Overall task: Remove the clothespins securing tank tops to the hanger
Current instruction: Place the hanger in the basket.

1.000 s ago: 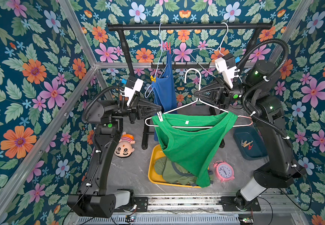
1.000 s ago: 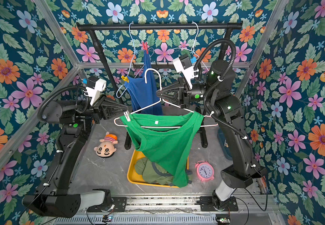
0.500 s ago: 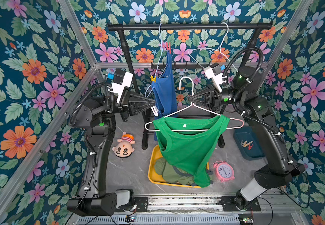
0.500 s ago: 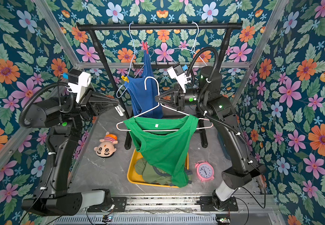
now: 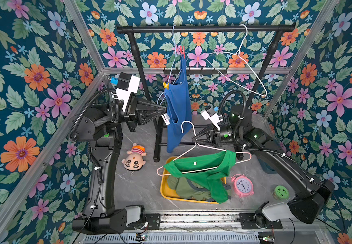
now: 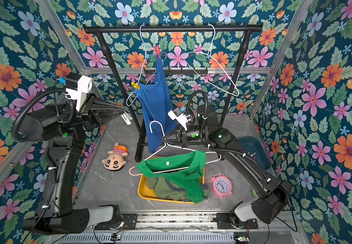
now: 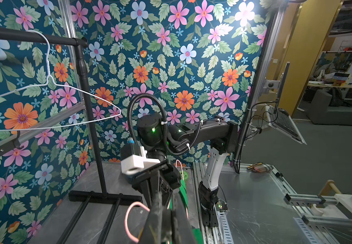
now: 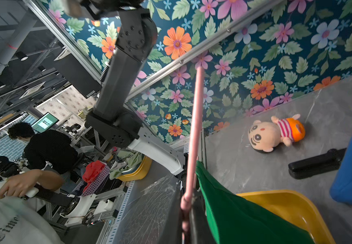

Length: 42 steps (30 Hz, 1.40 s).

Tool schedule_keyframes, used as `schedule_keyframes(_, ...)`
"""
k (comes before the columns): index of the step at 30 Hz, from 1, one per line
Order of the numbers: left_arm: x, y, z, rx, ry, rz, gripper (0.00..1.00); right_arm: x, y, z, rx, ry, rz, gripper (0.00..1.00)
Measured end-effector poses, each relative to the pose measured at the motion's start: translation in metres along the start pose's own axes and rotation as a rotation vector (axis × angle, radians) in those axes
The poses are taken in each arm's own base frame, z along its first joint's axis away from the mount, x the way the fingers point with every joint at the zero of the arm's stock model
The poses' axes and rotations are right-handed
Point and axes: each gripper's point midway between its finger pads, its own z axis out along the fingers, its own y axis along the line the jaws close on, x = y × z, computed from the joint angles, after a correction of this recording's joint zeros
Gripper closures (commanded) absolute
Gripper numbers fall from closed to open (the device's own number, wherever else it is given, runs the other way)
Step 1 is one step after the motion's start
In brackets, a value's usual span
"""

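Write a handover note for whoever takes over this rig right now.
Left gripper: shut on a white clothespin, near the blue tank top.
Right gripper: shut on the pink hanger; the green tank top hangs from it, drooping onto the olive tank top in the yellow tray.
Done: no pins visible on green or olive.
Left: red clothespin and yellow clothespin on the blue tank top hanging from the rack.

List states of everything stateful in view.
left gripper: shut on white clothespin
right gripper: shut on pink hanger
green tank top: draped on pink hanger
blue tank top: hanging, clipped by red clothespin, yellow clothespin
olive tank top: lying in yellow tray
white hanger: bare, on rack
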Motion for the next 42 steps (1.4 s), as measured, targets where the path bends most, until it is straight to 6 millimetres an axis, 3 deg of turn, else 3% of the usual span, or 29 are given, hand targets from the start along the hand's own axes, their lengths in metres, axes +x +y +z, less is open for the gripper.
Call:
schedule_keyframes(7,0.008,0.008,0.000,-0.005,0.002,-0.042,1.00,0.073,-0.066,0.026,0.098,0.057,0.188,1.00)
schedule_keyframes(13,0.013,0.015,-0.001,-0.008,0.003,-0.055,1.00,0.106,-0.108,0.047,0.153,0.115,0.275,1.00)
schedule_keyframes(17,0.016,0.017,-0.001,-0.009,0.004,-0.066,1.00,0.121,-0.122,0.051,0.176,0.139,0.304,0.99)
schedule_keyframes(21,0.017,0.018,-0.001,-0.010,0.004,-0.069,1.00,0.134,-0.123,0.051,0.192,0.170,0.320,0.74)
schedule_keyframes(24,0.018,0.020,-0.001,-0.010,0.004,-0.072,1.00,0.145,-0.118,0.048,0.213,0.205,0.326,0.64)
schedule_keyframes(28,0.020,0.024,-0.001,-0.012,0.005,-0.083,1.00,0.141,-0.110,0.040,0.252,0.216,0.286,0.56)
schedule_keyframes(35,0.022,0.026,-0.001,-0.013,0.007,-0.092,1.00,0.116,-0.112,0.025,0.350,0.217,0.204,0.53)
schedule_keyframes(39,0.025,0.030,-0.001,-0.016,0.007,-0.116,1.00,0.070,-0.108,0.002,0.415,0.146,0.130,0.52)
schedule_keyframes(42,0.029,0.032,-0.001,-0.018,0.009,-0.134,1.00,0.027,-0.075,-0.009,0.404,0.075,0.034,0.51)
